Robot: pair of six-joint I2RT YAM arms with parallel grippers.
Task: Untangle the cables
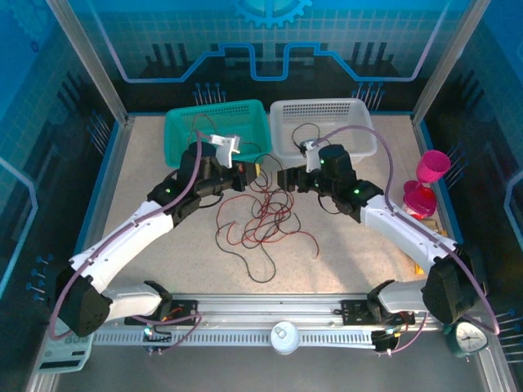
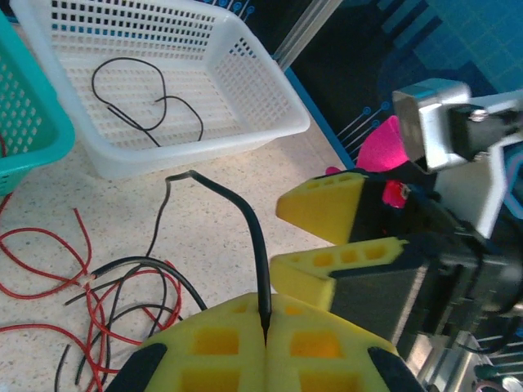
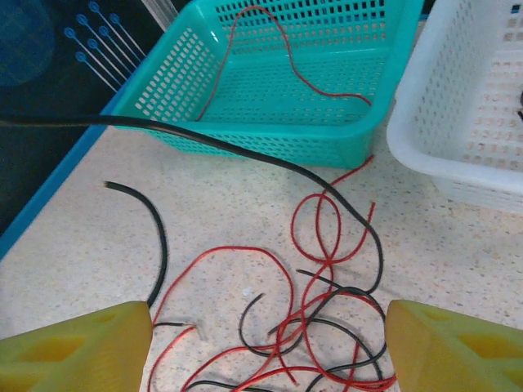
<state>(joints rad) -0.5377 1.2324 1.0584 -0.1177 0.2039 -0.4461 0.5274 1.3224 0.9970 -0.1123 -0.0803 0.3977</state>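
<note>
Cables (image 1: 260, 214): red + black wires in a loose tangle, mid bench (image 1: 343, 261), just in front of both baskets and between the two end effectors. Several red loops cross over black strands; ends trail toward the near edge.

Black cable (image 2: 260, 261): one strand rises out of the tangle and arcs up into the left end effector (image 2: 265, 327). Yellow fingers clenched on it, cable pinched right at the seam between the pads. Strand bends over and runs back down into the tangle.

Right end effector (image 3: 270, 343): released, fingers spread wide, nothing between them. Hangs over the right side of the tangle, facing the left end effector, close but not touching. Raised black cable crosses the right wrist view, passing in front of the teal basket (image 1: 245, 110).

Baskets sit side by side at far edge of bench, teal on left, white on right. Teal holds a single red cable (image 3: 296, 72), lying curved on its floor. White holds a single short black cable (image 2: 124, 60), curled.

Pink cup (image 1: 431, 167) at right edge of bench, well apart from the tangle.
</note>
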